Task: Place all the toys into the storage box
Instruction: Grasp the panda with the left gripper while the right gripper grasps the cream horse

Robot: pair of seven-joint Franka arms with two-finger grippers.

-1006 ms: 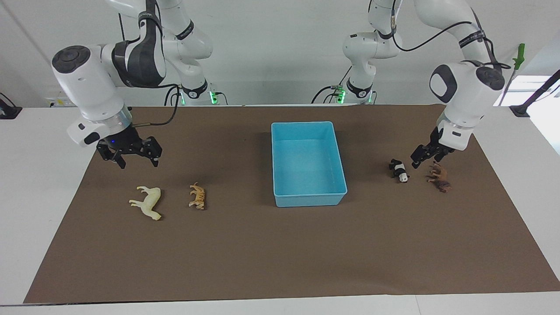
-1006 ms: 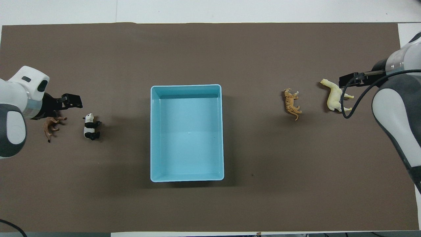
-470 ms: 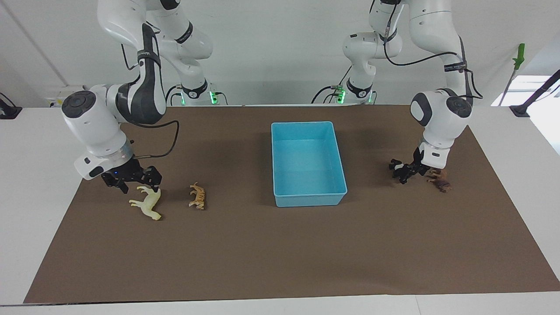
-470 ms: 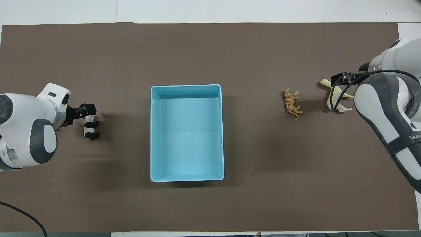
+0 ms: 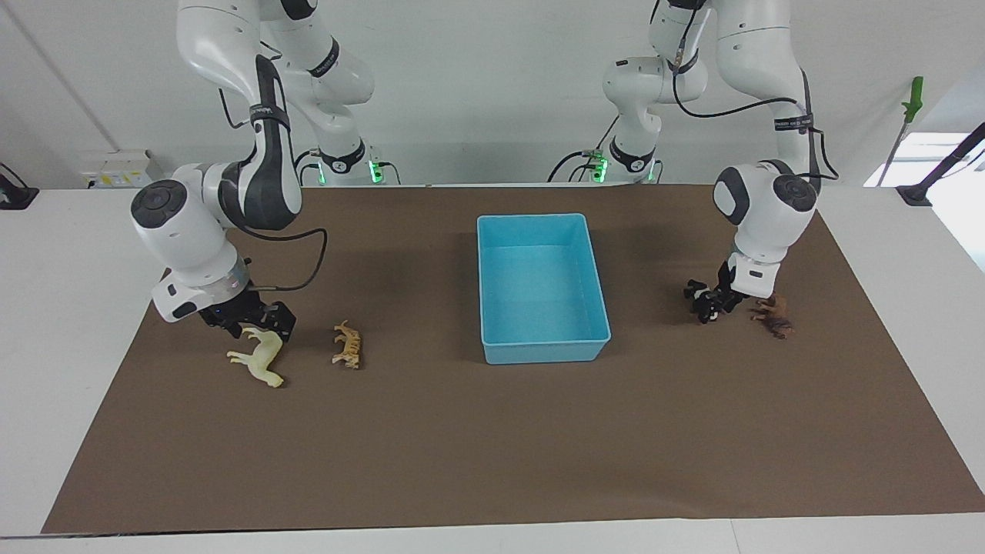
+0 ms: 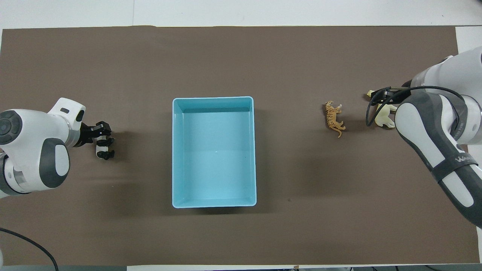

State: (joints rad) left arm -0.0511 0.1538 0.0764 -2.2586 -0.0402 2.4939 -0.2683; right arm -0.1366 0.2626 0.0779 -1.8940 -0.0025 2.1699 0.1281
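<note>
The light blue storage box (image 5: 542, 350) stands open in the middle of the mat; it also shows in the overhead view (image 6: 214, 99). My right gripper (image 5: 252, 329) is open, low over the cream horse (image 5: 262, 358), its fingers still above the animal. The orange tiger (image 5: 347, 345) lies beside the horse, toward the box. My left gripper (image 5: 712, 302) is down at the black-and-white panda (image 5: 697, 292). The dark brown maned animal (image 5: 774, 316) lies beside it, toward the left arm's end. In the overhead view the panda (image 6: 103, 149), the tiger (image 6: 333, 118) and part of the horse (image 6: 384, 119) show; the brown animal is hidden under my left arm.
A brown mat (image 5: 492, 438) covers the white table (image 5: 69, 254). The box has nothing in it. A green-handled tool (image 5: 913, 98) stands off the mat at the left arm's end.
Both grippers have come down from above the mat. The right one has dropped toward the horse. The left one has moved from over the brown animal to the panda.
</note>
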